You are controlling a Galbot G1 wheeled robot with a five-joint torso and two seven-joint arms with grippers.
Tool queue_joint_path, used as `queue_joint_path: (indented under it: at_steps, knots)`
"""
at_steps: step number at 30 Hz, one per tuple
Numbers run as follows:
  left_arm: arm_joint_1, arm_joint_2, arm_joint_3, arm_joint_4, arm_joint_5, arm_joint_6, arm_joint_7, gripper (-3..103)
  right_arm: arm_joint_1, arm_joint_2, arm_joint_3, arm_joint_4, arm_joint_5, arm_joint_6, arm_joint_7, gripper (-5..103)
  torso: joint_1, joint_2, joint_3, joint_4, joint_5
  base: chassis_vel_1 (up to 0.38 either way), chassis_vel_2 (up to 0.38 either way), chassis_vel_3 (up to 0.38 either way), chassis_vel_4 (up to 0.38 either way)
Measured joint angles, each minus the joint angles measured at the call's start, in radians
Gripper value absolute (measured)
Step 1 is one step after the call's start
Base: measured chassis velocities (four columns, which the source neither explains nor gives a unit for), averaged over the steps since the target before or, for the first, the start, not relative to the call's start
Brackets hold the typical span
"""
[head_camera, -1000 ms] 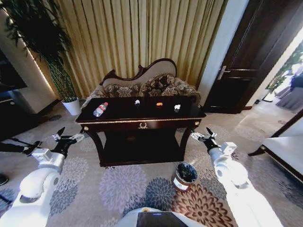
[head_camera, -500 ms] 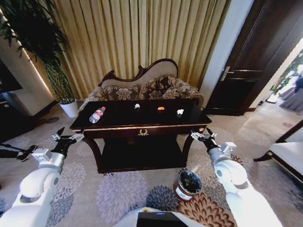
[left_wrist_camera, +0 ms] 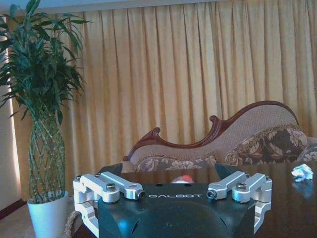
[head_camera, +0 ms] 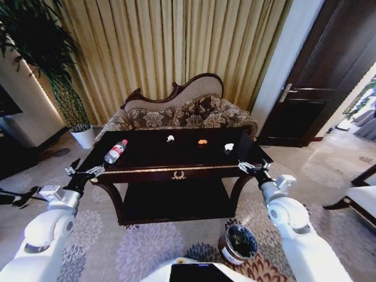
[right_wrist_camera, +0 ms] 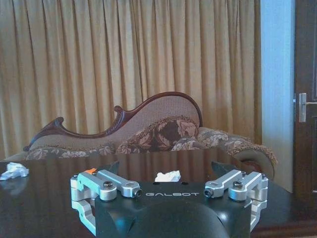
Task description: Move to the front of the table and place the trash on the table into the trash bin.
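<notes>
The left gripper, spread and empty, hovers at the desk's left front corner; the bottle lies just beyond it. The right gripper, also spread, hangs at the right front corner, a white scrap just past it, the trash bin on the floor behind and below.

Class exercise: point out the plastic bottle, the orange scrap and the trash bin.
plastic bottle (head_camera: 115, 151), head view, on its label.
orange scrap (head_camera: 202, 141), head view, on its middle.
trash bin (head_camera: 230, 257), head view, on its labelled side wall.
</notes>
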State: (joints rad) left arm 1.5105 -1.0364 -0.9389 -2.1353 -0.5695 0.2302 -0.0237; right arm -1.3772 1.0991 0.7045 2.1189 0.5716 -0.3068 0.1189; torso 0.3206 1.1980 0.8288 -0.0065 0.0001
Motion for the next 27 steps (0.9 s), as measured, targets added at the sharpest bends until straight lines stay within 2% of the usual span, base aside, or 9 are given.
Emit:
queue_joint_path:
  at_steps: [5,11,17,19,20,21,23,27]
  knots:
    - [0.002,0.002,-0.006,-0.012,-0.005,0.014,-0.001,100,0.008,-0.004,-0.009,0.0,-0.005,-0.004,0.0,100,0.0,0.0,0.0,-0.0002,-0.0001,-0.138,0.122,0.123,-0.129]
    - [0.022,0.001,-0.037,-0.042,-0.033,0.031,-0.007,100,0.064,-0.026,-0.041,0.002,0.008,-0.047,0.0,100,0.0,0.0,0.0,0.0003,-0.0001,-0.08,0.103,0.088,-0.088]
    - [0.064,-0.019,-0.097,-0.066,-0.053,0.044,-0.013,100,0.225,-0.056,-0.149,-0.036,0.082,-0.141,0.0,100,-0.001,0.0,0.0,0.0001,0.0,0.0,0.0,0.0,0.0]
    - [0.067,-0.022,-0.099,-0.067,-0.053,0.044,-0.013,100,0.242,-0.057,-0.162,-0.043,0.086,-0.148,0.0,100,-0.001,0.0,0.0,0.0002,0.0,0.0,0.0,0.0,0.0]
    - [0.08,-0.034,-0.106,-0.068,-0.05,0.045,-0.013,100,0.308,-0.058,-0.208,-0.076,0.093,-0.165,0.0,100,-0.001,0.0,0.0,0.0001,-0.0001,0.0,0.0,0.0,0.0]
    - [0.08,-0.034,-0.106,-0.068,-0.05,0.045,-0.013,100,0.308,-0.058,-0.208,-0.076,0.093,-0.165,0.0,100,-0.001,0.0,0.0,0.0001,-0.0001,0.0,0.0,0.0,0.0]
    - [0.1,-0.053,-0.118,-0.071,-0.042,0.044,-0.013,100,0.404,-0.048,-0.273,-0.148,0.094,-0.172,0.0,100,0.0,0.0,0.0,0.0003,-0.0002,0.0,0.0,0.0,0.0]
    - [0.108,-0.064,-0.125,-0.073,-0.036,0.043,-0.012,100,0.464,-0.031,-0.306,-0.217,0.08,-0.174,0.0,100,0.0,0.0,0.0,0.0004,-0.0001,0.0,0.0,0.0,0.0]
